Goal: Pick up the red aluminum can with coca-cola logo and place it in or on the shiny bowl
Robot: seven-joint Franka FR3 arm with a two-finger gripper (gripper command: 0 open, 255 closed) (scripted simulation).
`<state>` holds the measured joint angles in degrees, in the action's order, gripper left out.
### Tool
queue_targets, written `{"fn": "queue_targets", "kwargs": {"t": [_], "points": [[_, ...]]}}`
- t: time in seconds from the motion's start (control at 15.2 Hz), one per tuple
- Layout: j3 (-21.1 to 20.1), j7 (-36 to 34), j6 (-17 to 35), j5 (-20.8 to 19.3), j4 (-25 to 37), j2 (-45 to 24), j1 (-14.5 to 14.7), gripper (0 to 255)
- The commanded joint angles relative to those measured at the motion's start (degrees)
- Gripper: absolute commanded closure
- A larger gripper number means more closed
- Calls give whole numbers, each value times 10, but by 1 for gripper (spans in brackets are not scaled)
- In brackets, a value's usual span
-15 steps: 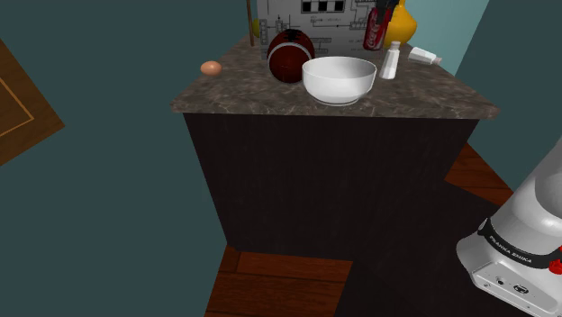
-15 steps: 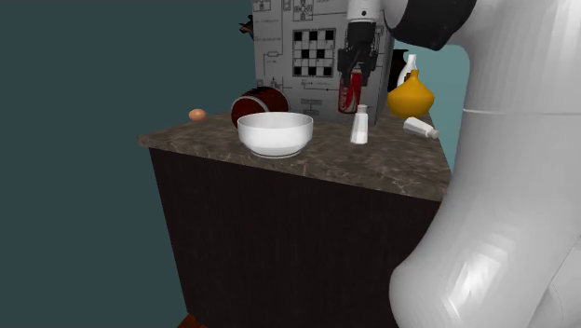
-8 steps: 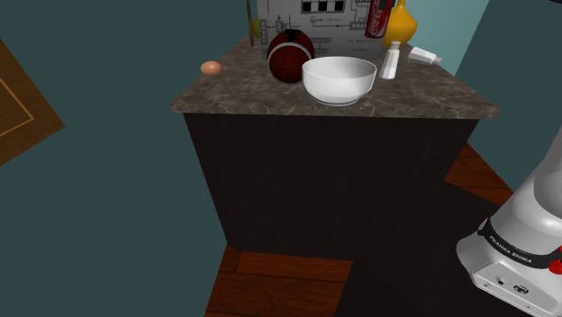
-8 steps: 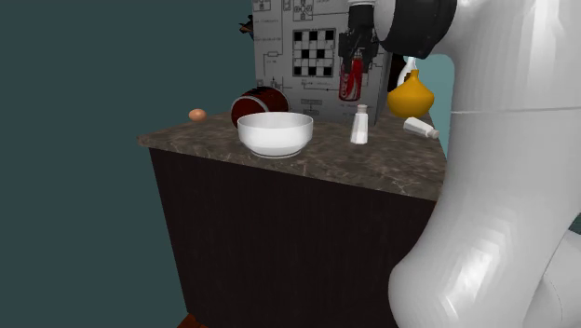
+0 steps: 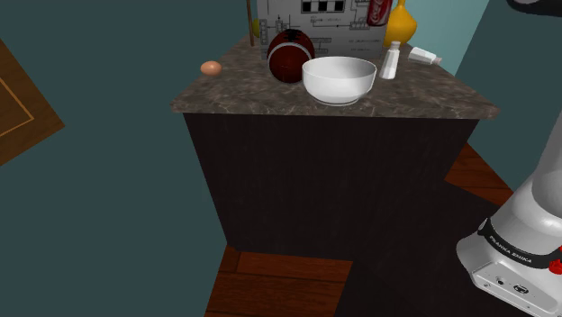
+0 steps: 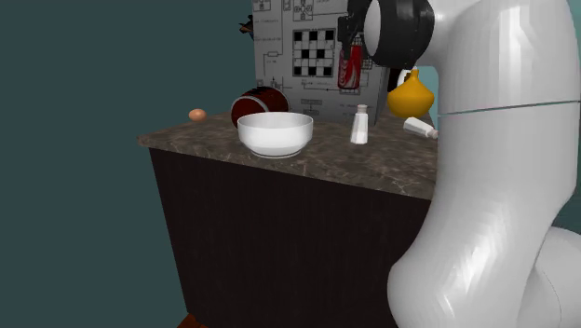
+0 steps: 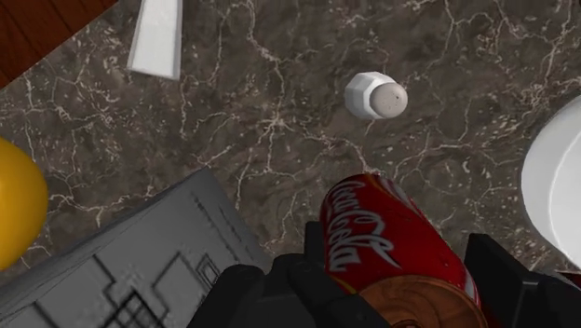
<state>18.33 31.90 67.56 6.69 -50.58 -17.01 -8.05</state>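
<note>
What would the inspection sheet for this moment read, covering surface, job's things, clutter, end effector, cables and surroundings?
Surface: dark marbled counter top on a dark cabinet.
Job's things: red Coca-Cola can held in the air above the counter top; white bowl upright, nothing in it.
Clutter: dark red ball, egg, white shaker, yellow gourd-shaped object, white tube lying down, printed panel standing at the back.
End effector: the end effector clasps the can between its fingers.
Cables: nothing seen.
Surroundings: teal wall, wooden floor, arm's stand.
</note>
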Motion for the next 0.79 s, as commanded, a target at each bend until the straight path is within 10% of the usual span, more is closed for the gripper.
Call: {"fn": "queue_targets", "kwargs": {"t": [0.0,0.73], "points": [[-5,-19,9,-11,-33,26,21,255],[-76,-182,36,-58,-182,156,136,255]]}}
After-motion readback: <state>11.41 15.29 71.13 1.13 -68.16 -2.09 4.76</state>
